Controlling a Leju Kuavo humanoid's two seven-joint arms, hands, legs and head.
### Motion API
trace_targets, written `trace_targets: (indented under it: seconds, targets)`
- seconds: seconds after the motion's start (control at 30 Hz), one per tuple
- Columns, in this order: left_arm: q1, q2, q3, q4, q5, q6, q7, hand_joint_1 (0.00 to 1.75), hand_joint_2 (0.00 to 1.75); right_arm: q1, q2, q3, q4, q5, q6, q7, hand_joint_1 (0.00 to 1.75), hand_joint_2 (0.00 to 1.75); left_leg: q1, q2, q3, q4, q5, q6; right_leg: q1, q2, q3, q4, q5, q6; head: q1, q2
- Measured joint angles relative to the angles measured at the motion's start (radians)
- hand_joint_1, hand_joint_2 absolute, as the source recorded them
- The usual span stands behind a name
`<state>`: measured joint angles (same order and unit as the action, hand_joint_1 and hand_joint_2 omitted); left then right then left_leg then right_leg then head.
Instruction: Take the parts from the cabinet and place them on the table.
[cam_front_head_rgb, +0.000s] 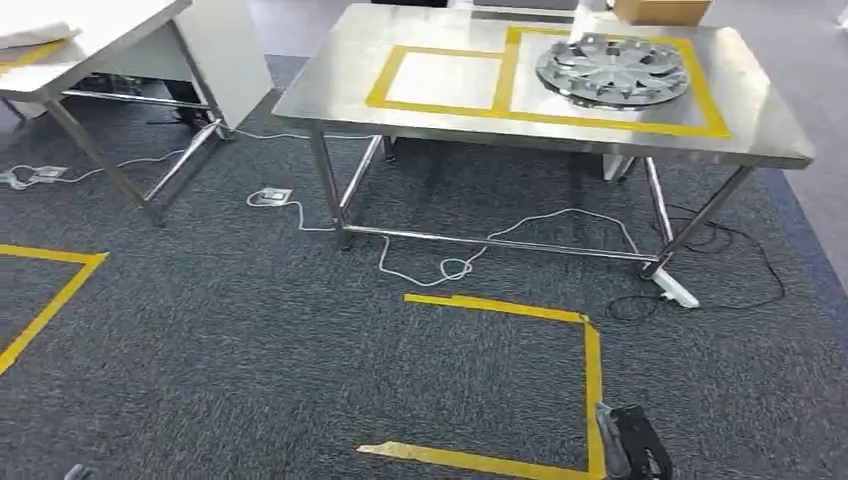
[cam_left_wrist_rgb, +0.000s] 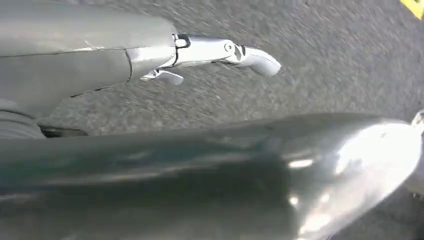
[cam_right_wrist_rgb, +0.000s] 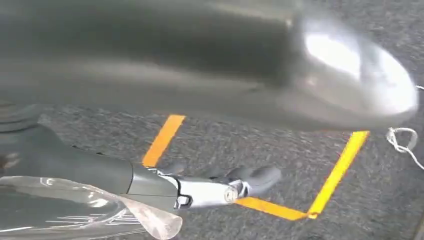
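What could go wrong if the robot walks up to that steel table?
The loose white cable loops over the grey carpet before the steel table; a foot could snag it. The silver spoked discs nearly fill their yellow-taped box, so adding another might knock them.

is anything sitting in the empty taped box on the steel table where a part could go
Nothing visible does. The smaller taped box on the steel table is bare metal. The round silver parts fill the larger taped box beside it, and a cardboard box sits at the far edge, outside both.
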<state>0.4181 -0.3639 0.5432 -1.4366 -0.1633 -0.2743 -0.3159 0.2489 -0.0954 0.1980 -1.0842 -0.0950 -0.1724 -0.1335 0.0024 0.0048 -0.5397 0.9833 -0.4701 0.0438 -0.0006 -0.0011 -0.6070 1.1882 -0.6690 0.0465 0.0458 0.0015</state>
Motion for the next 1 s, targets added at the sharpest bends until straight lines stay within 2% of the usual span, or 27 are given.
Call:
trace_targets:
  seconds: [0.03,0.07,0.1,0.17,0.2,0.23,0.27,0.3,0.37,0.4,0.43,0.47,0.5,0.53,0.57,0.6,0.63,0.67,0.7,0.73,0.77,0.8,0.87,0.9,0.93,0.97,1.0]
  targets:
    - [-0.001,0.000,0.000,0.000,0.000,0.000,0.000,0.00,0.00,0.000,-0.002,0.000,0.000,-0.001,-0.001,0.001,0.00,0.00,-0.003,-0.011,-0.018,0.001,0.015,0.002,0.001,0.002,-0.008,0.057,-0.028,-0.001,0.000,0.000]
    - [-0.001,0.000,0.000,0.001,-0.002,0.000,0.000,0.00,0.00,-0.002,-0.002,0.000,0.000,-0.001,-0.002,0.002,0.00,0.00,-0.007,-0.023,-0.038,0.003,0.030,0.001,0.001,0.002,-0.004,0.087,-0.018,-0.004,0.000,0.000]
    - [-0.001,0.000,0.000,0.003,-0.004,0.000,0.000,0.00,0.00,-0.003,-0.002,0.001,0.000,-0.003,-0.003,0.002,0.00,0.00,-0.010,-0.034,-0.057,0.004,0.046,0.001,0.001,0.002,0.015,0.081,0.019,-0.009,-0.002,0.000]
    - [-0.003,0.000,0.000,0.005,-0.005,0.000,0.000,0.00,0.00,-0.004,-0.002,0.002,0.000,-0.009,-0.005,0.002,0.00,0.00,-0.013,-0.058,-0.095,0.007,0.076,-0.003,0.003,0.013,0.103,-0.026,0.114,-0.021,-0.002,0.000]
    - [-0.005,0.000,0.000,0.005,-0.006,0.000,0.000,0.00,0.00,-0.005,-0.003,0.003,0.000,-0.011,-0.005,0.002,0.00,0.00,-0.014,-0.072,-0.111,0.007,0.092,-0.006,0.004,0.038,0.168,-0.118,0.125,-0.030,-0.001,0.000]
    - [-0.007,0.000,0.000,0.005,-0.007,0.000,-0.001,0.00,0.00,-0.009,-0.005,0.003,0.000,-0.014,-0.006,0.002,0.00,0.00,-0.017,-0.079,-0.120,0.008,0.106,-0.010,0.005,0.086,0.229,-0.211,0.078,-0.042,-0.002,0.000]
    - [-0.010,0.000,0.000,0.005,-0.007,0.001,-0.002,0.00,0.00,-0.009,-0.005,0.003,-0.001,-0.016,-0.006,-0.001,0.00,0.00,-0.019,-0.087,-0.125,0.009,0.120,-0.013,-0.001,0.089,0.254,-0.276,0.063,-0.038,-0.004,0.000]
    - [-0.010,0.000,0.000,0.006,-0.007,0.001,-0.002,0.00,0.00,-0.009,-0.005,0.005,0.002,-0.019,-0.008,0.000,0.00,0.00,-0.018,-0.098,-0.123,-0.001,0.138,-0.020,0.006,0.079,0.236,-0.263,0.072,-0.036,-0.001,0.000]
    - [-0.007,0.001,0.001,0.006,-0.006,0.001,-0.005,0.00,0.00,-0.011,-0.006,0.007,0.002,-0.022,-0.008,0.000,0.00,0.00,-0.017,-0.126,-0.130,-0.013,0.166,-0.036,0.008,0.053,0.223,-0.260,0.088,-0.046,0.002,0.000]
    - [-0.004,0.001,0.004,0.006,-0.005,0.001,-0.006,0.00,0.00,-0.014,-0.006,0.011,0.002,-0.023,-0.008,0.000,0.00,0.00,-0.012,-0.120,-0.137,-0.005,0.153,-0.036,-0.001,0.029,0.211,-0.263,0.102,-0.051,0.000,-0.001]
    - [-0.002,0.001,0.005,0.007,-0.004,0.002,-0.006,0.00,0.00,-0.015,-0.006,0.014,0.002,-0.026,-0.009,0.002,0.00,0.00,-0.016,-0.077,-0.147,0.025,0.087,-0.042,0.001,0.023,0.199,-0.264,0.115,-0.056,-0.010,0.000]
    - [-0.005,0.001,0.005,0.008,-0.004,0.003,-0.007,0.00,0.00,-0.014,-0.007,0.015,0.002,-0.028,-0.012,0.001,0.00,0.00,-0.012,-0.048,-0.160,0.084,0.008,-0.048,0.002,0.005,0.187,-0.264,0.126,-0.066,-0.019,0.000]
    - [-0.009,0.001,0.005,0.010,-0.004,0.003,-0.008,0.00,0.00,-0.012,-0.007,0.016,0.003,-0.029,-0.014,0.001,0.00,0.00,-0.007,-0.030,-0.172,0.163,-0.062,-0.053,0.003,-0.011,0.173,-0.262,0.138,-0.063,-0.018,0.000]
    - [-0.013,0.001,0.005,0.011,-0.004,0.004,-0.009,0.00,0.00,-0.011,-0.007,0.016,0.005,-0.030,-0.016,0.002,0.00,0.00,-0.003,-0.020,-0.178,0.245,-0.105,-0.058,0.003,-0.030,0.158,-0.260,0.148,-0.061,-0.018,0.000]
    - [-0.015,0.001,0.005,0.014,-0.004,0.004,-0.010,0.00,0.00,-0.013,-0.008,0.016,0.005,-0.030,-0.016,0.002,0.00,0.00,0.003,-0.015,-0.178,0.309,-0.107,-0.063,0.003,-0.050,0.139,-0.255,0.160,-0.059,-0.018,0.000]
    - [-0.017,0.001,0.005,0.018,-0.005,0.004,-0.011,0.00,0.00,-0.016,-0.009,0.017,0.005,-0.029,-0.017,0.002,0.00,0.00,0.009,-0.013,-0.166,0.333,-0.075,-0.067,0.003,-0.066,0.119,-0.248,0.169,-0.055,-0.019,0.000]
    - [-0.017,0.001,0.005,0.020,-0.006,0.004,-0.013,0.00,0.00,-0.019,-0.010,0.017,0.005,-0.029,-0.019,0.002,0.00,0.00,0.014,-0.009,-0.136,0.323,-0.031,-0.070,0.003,-0.082,0.098,-0.239,0.176,-0.052,-0.018,0.000]
    - [-0.018,0.001,0.005,0.022,-0.007,0.004,-0.016,0.00,0.00,-0.022,-0.010,0.017,0.005,-0.029,-0.020,0.002,0.00,0.00,0.018,-0.002,-0.094,0.283,-0.004,-0.073,0.003,-0.094,0.080,-0.229,0.181,-0.048,-0.019,0.000]
    - [-0.019,0.001,0.006,0.023,-0.008,0.004,-0.019,0.00,0.00,-0.025,-0.010,0.017,0.004,-0.030,-0.023,0.002,0.00,0.00,0.021,0.023,-0.021,0.198,-0.004,-0.075,0.002,-0.106,0.065,-0.217,0.186,-0.042,-0.018,0.000]
    - [-0.020,0.001,0.006,0.023,-0.011,0.003,-0.020,0.00,0.00,-0.026,-0.012,0.017,0.002,-0.031,-0.024,0.002,0.00,0.00,0.021,0.070,0.063,0.099,-0.041,-0.077,0.005,-0.116,0.063,-0.204,0.189,-0.037,-0.019,0.000]
    - [-0.025,0.001,0.005,0.023,-0.012,0.002,-0.020,0.00,0.00,-0.023,-0.014,0.017,-0.002,-0.031,-0.025,0.001,0.00,0.00,0.011,0.076,0.112,0.011,-0.078,-0.069,0.004,-0.132,0.043,-0.191,0.191,-0.030,-0.019,0.000]
    - [-0.030,0.001,0.004,0.024,-0.012,0.003,-0.021,0.00,0.00,-0.026,-0.016,0.017,-0.002,-0.032,-0.025,0.002,0.00,0.00,0.008,0.071,0.102,0.000,-0.088,-0.054,0.006,-0.143,0.044,-0.184,0.203,-0.022,-0.018,0.000]
    - [-0.024,0.002,0.006,0.026,-0.014,0.008,-0.023,0.00,0.00,-0.032,-0.016,0.019,-0.001,-0.037,-0.025,0.001,0.00,0.00,0.002,0.050,0.080,0.003,-0.079,-0.036,-0.001,-0.165,0.037,-0.187,0.215,-0.011,-0.018,0.000]
    - [-0.019,0.002,0.007,0.027,-0.014,0.011,-0.024,0.00,0.00,-0.032,-0.017,0.021,-0.001,-0.037,-0.025,0.000,0.00,0.00,0.005,0.044,0.073,-0.002,-0.067,-0.022,-0.007,-0.147,0.030,-0.185,0.211,-0.002,-0.019,0.000]
    - [-0.017,0.001,0.008,0.027,-0.013,0.012,-0.026,0.00,0.00,-0.031,-0.018,0.023,-0.001,-0.037,-0.025,-0.001,0.00,0.00,0.005,0.038,0.063,-0.002,-0.059,-0.013,-0.010,-0.066,0.019,-0.161,0.173,0.008,-0.016,-0.001]
    - [-0.020,0.002,0.011,0.027,-0.013,0.014,-0.026,0.00,0.00,-0.027,-0.019,0.025,0.000,-0.038,-0.025,-0.002,0.00,0.00,0.004,0.025,0.051,-0.002,-0.049,-0.005,-0.011,-0.026,0.001,-0.104,0.118,0.008,-0.016,0.000]
    - [-0.023,0.001,0.011,0.027,-0.013,0.013,-0.026,0.00,0.00,-0.021,-0.020,0.025,0.001,-0.038,-0.027,-0.002,0.00,0.00,0.000,0.012,0.037,-0.002,-0.038,0.000,-0.009,-0.009,-0.025,-0.022,0.064,0.007,-0.016,0.000]
